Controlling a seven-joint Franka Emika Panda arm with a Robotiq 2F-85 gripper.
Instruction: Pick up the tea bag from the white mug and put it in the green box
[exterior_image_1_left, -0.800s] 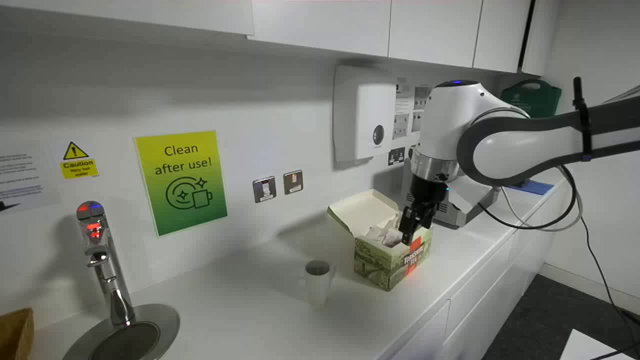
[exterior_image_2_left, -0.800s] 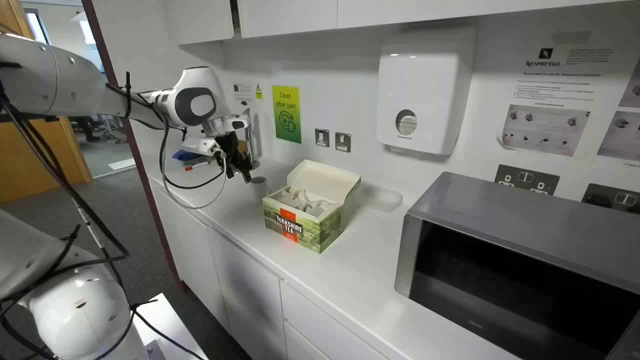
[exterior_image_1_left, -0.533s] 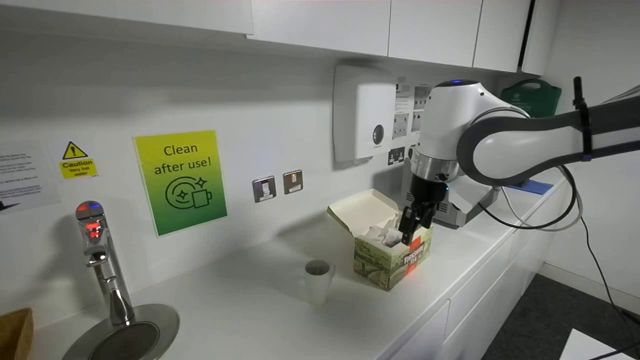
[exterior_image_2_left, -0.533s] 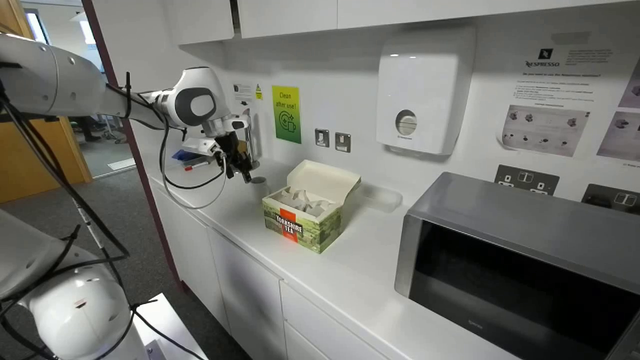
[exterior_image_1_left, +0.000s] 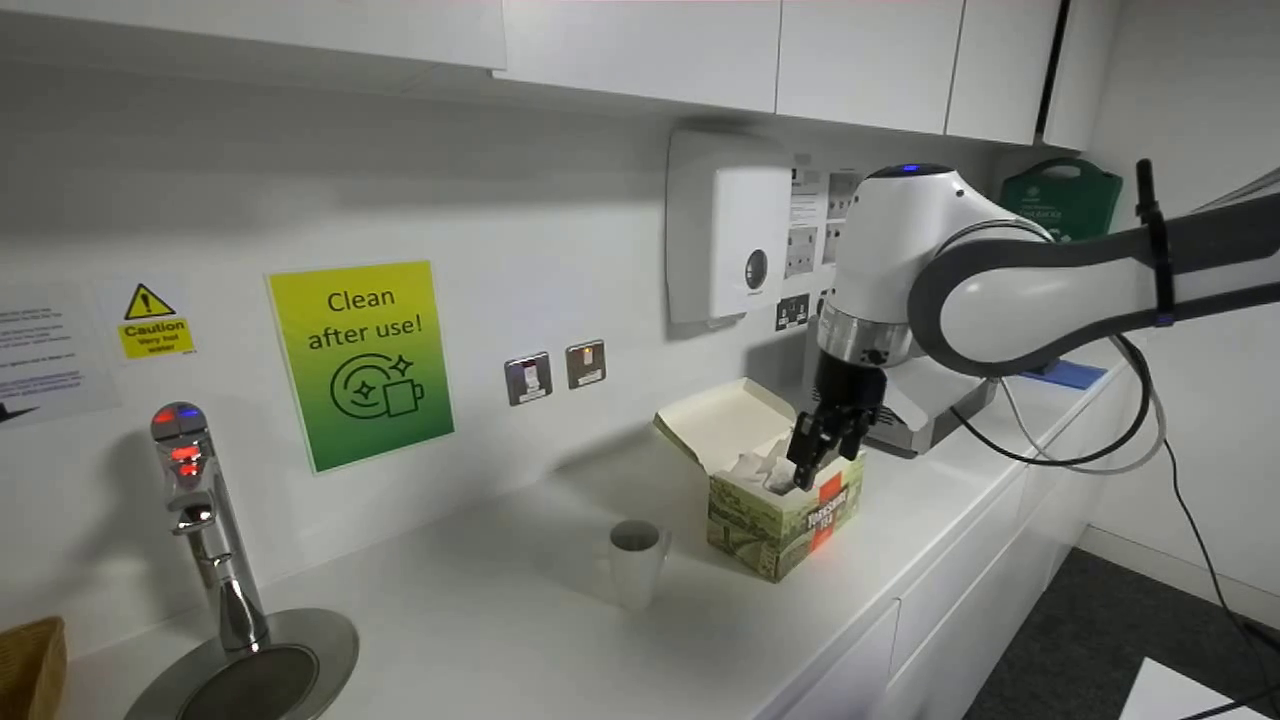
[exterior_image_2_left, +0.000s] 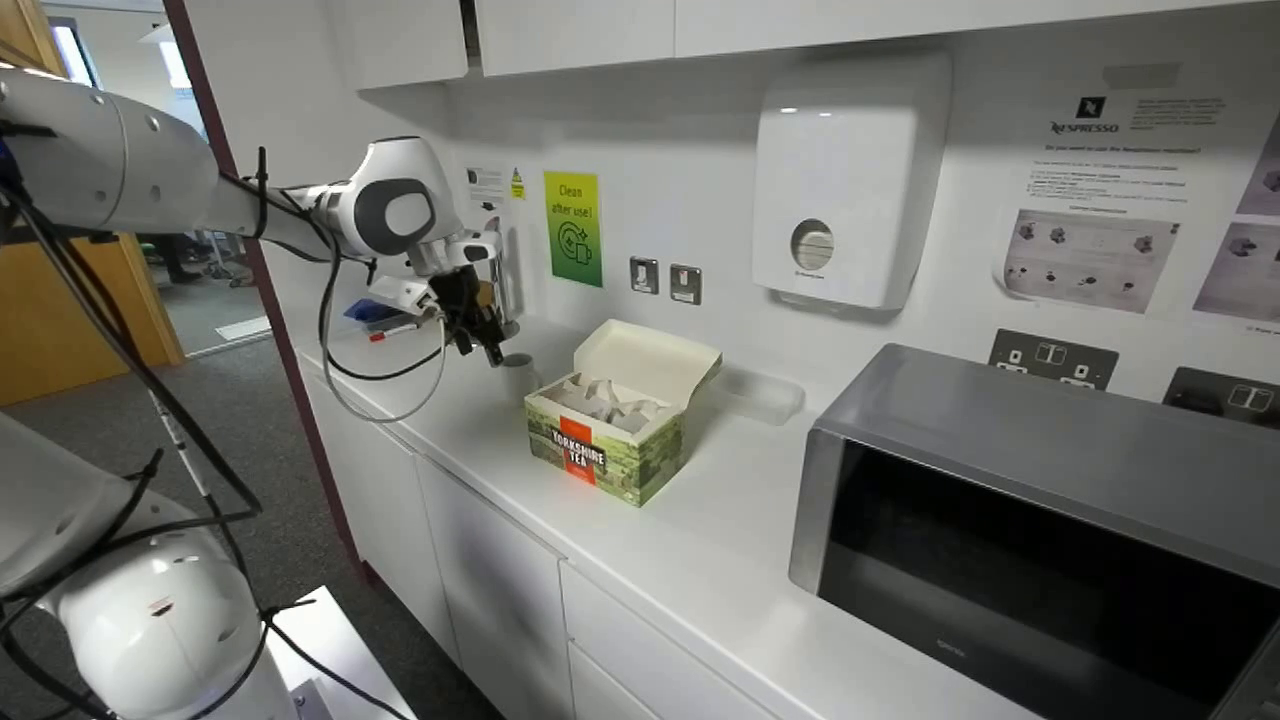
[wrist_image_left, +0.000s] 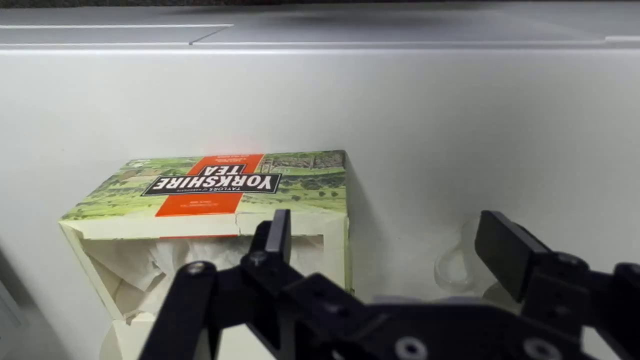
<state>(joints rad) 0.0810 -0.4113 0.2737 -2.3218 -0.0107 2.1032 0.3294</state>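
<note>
The black two-fingered mechanical gripper (wrist_image_left: 392, 244) was released; in the wrist view its fingers (wrist_image_left: 502, 255) stood wide apart, with the smooth white countertop (exterior_image_1_left: 480, 640) showing below the gap. It hung above that surface, apart from both mug and box.

Past one finger, in the wrist view, the small plain white cylindrical mug (exterior_image_1_left: 634, 575) showed its looped handle, much of the rest hidden; in both exterior views it stood upright on the countertop. Its inside was dark, and whether the tea bag lay there could not be told.

Past the opposite finger sat the green cardboard box (wrist_image_left: 307, 187), lettered "Yorkshire Tea" across an orange-red band, near the mug but not touching it. Its pale cream lid (exterior_image_2_left: 650, 355) stood raised toward the wall, and crumpled off-white papery packets (wrist_image_left: 135, 262) lay inside.

Above the gripper ran the white-and-grey jointed robot arm (exterior_image_2_left: 395, 205), black and pale cables looping below it. Farther out stood a silver-grey microwave (exterior_image_2_left: 1050, 450) with a dark glass door and, at the opposite end, a shiny chrome tap (exterior_image_1_left: 215, 540). A white dispenser (exterior_image_2_left: 850, 180) and a yellow-to-green "Clean after use!" sign (exterior_image_1_left: 365, 365) hung on the pale wall (exterior_image_1_left: 560, 260).
</note>
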